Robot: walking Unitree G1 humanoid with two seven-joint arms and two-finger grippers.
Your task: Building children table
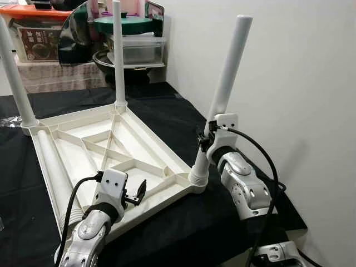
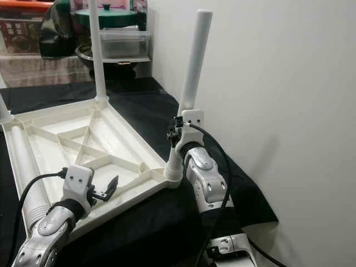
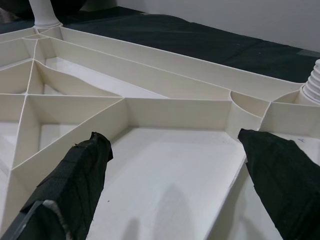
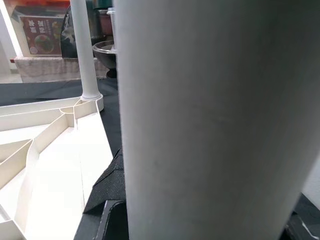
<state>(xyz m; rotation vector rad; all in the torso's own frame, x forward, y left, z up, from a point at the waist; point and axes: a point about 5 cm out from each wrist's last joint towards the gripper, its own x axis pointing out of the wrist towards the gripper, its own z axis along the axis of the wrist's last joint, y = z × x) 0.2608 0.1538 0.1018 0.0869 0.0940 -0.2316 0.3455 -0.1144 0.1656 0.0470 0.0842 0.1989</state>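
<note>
A white plastic tabletop [image 1: 72,146] lies upside down on a black cloth, its ribbed underside facing up. Two white legs stand upright in the far corner sockets [image 1: 14,72] [image 1: 118,55]. A third leg [image 1: 228,78] leans in the near right corner socket [image 1: 198,177]. My right gripper [image 1: 207,137] is shut on its lower part, and the leg [image 4: 210,125] shows very close in the right wrist view. Another leg [image 1: 53,167] lies loose along the tabletop's left side. My left gripper [image 1: 137,194] hovers open over the near edge, its fingers [image 3: 75,180] spread above an empty rib compartment.
A white wall [image 1: 300,83] runs close along the right side. The black cloth [image 1: 167,111] ends near the wall. At the back stand a clear storage box [image 1: 139,50], a green-lidded pot [image 1: 123,23] and a box with an orange lid [image 1: 36,33].
</note>
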